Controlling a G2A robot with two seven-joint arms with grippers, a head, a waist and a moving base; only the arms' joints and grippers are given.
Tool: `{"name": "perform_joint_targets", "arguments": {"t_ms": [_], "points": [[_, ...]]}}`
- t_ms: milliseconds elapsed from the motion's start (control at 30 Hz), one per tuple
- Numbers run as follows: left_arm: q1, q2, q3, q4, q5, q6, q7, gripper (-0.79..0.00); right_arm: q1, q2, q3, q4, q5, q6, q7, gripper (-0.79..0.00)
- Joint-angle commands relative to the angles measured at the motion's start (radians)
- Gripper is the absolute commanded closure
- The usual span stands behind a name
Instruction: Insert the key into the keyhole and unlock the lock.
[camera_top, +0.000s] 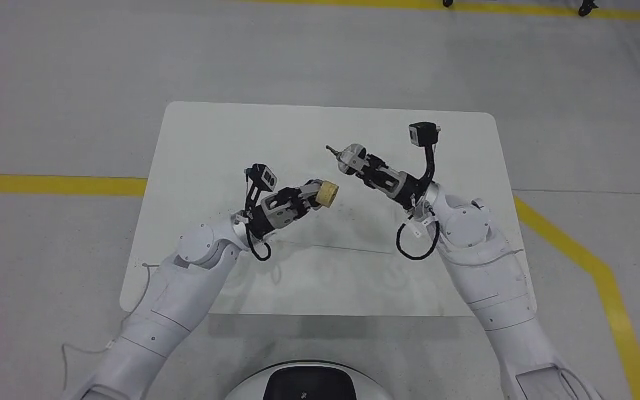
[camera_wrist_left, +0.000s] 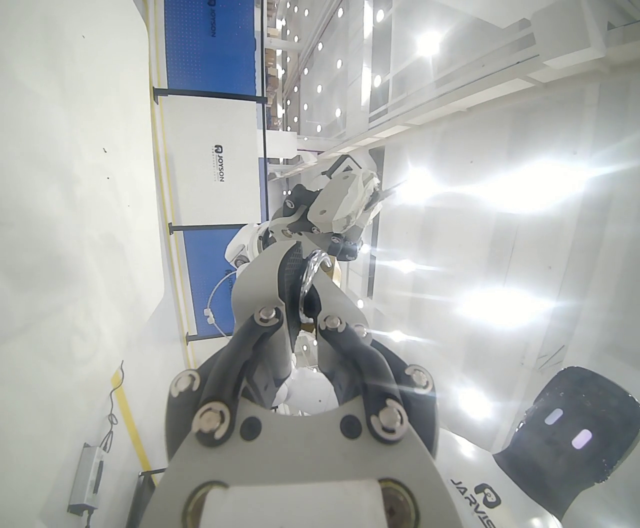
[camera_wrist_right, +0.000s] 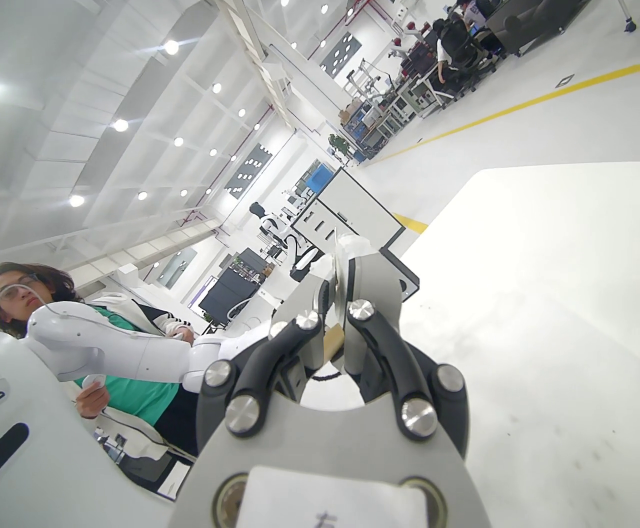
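My left pincer (camera_top: 303, 198) is clenched on the lock (camera_top: 323, 192). Its fingers close around the silver shackle (camera_wrist_left: 311, 280), so the brass body juts out past the fingertips. I judge that grip is chosen on purpose: with the hold on the shackle, the far end of the body stays uncovered, and that is where I expect the keyhole to be, though I cannot make out the hole itself.

My right pincer (camera_top: 352, 160) is clamped on the key (camera_top: 331, 151). It grips the head, which looks wrapped in something white, and the thin blade pokes out ahead of the tips. A grip on the head leaves the whole blade free to go in, and it gives me something to twist once the blade is seated.

Both things are held up off the tabletop (camera_top: 230, 130), out in front of each pincer. That way neither arm has to work against the surface, and each can tilt its piece freely. The key's tip is near the lock's bare end but apart from it. The blade does not seem to point down the line of the body, so I take this as the lining-up step, with insertion not yet begun. The next move calls for turning one wrist until blade and body share an axis. The risk I see is the blade glancing off the brass face and the lock swinging on its shackle.
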Motion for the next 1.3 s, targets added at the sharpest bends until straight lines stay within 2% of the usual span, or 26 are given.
{"name": "perform_joint_targets", "arguments": {"t_ms": [0,267,667,867,1100,1267], "points": [[-0.001,-0.001,0.001,0.001,-0.003,0.0,-0.003,0.0,0.004,-0.001,-0.004,0.005,0.002,0.0,0.009,0.0],[-0.012,-0.009,0.008,0.015,-0.011,-0.003,0.001,0.0,0.008,-0.001,-0.014,0.006,0.0,0.007,0.043,0.0],[-0.026,-0.016,-0.001,0.041,-0.04,0.04,0.014,0.0,0.008,0.004,-0.023,-0.009,0.029,-0.057,0.14,0.0],[-0.027,-0.021,-0.02,0.057,-0.112,0.096,0.055,0.0,-0.004,0.008,0.019,-0.033,-0.002,-0.078,0.061,0.0],[-0.029,-0.031,-0.031,0.073,-0.201,0.183,0.138,0.0,-0.061,0.022,0.107,-0.12,-0.228,-0.041,-0.074,0.0],[-0.035,-0.041,-0.022,0.07,-0.274,0.273,0.181,0.0,-0.119,0.033,0.161,-0.188,-0.336,-0.002,-0.117,0.0]]}}
